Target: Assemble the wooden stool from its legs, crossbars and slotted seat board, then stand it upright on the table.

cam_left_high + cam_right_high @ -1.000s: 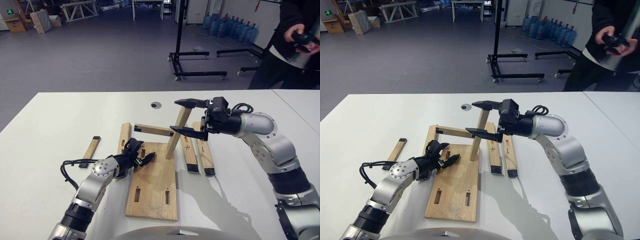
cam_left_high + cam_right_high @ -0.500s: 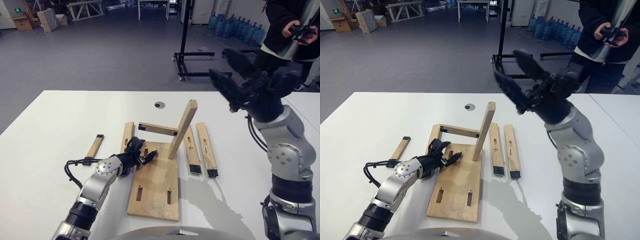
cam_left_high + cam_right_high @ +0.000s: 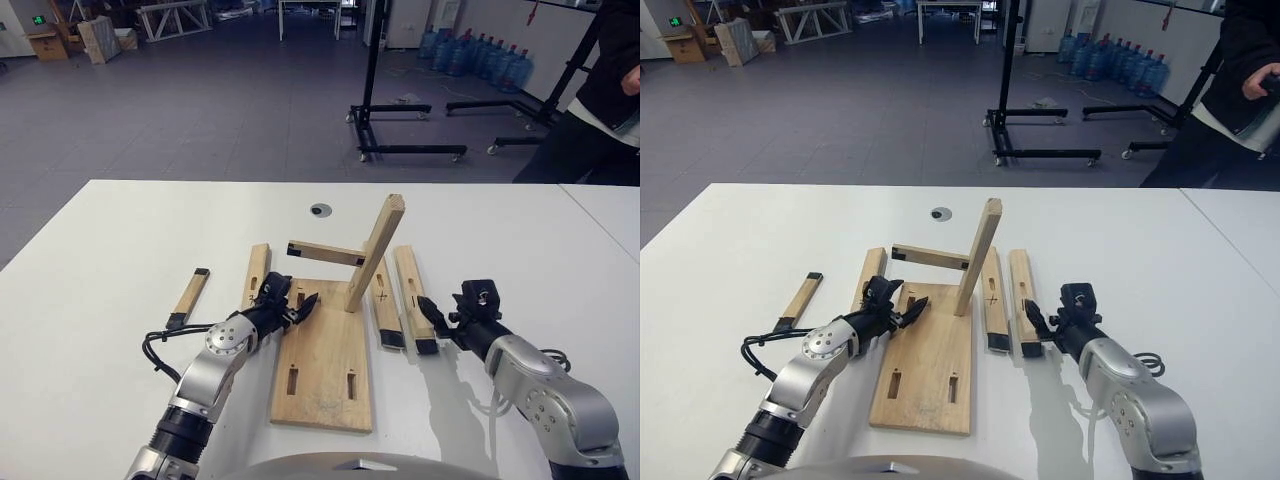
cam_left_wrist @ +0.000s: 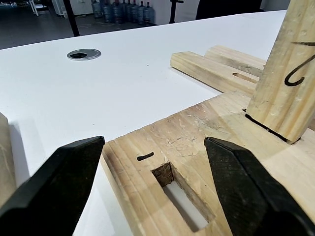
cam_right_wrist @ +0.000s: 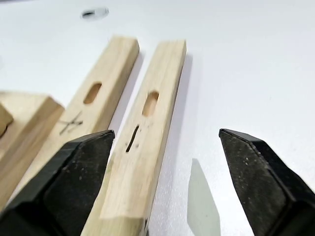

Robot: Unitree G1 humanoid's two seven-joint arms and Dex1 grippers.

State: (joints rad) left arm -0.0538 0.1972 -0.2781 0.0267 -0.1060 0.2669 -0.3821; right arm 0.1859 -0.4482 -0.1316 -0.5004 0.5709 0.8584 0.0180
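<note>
One leg (image 3: 377,250): stands tilted in the seat board's (image 3: 325,365) far right slot; a crossbar (image 3: 325,253) juts left from it.
Seat board: flat, mid-table, nearer the near edge.
My left gripper (image 3: 290,298): wide, straddling the board's far left corner.
My right gripper (image 3: 452,310): wide, at the rightmost loose leg's (image 3: 410,285) near end.
Margins: parts lie well apart from the table's (image 3: 120,250) side edges.

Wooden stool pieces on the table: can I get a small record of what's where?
Seat: pale slotted wooden seat board, flat on white table
Fitted: one wooden leg standing tilted in it, wooden crossbar attached
Loose: two wooden legs lying right of board
Left end effector: open over board's far-left corner
Right end effector: open, at outer leg's near end
</note>
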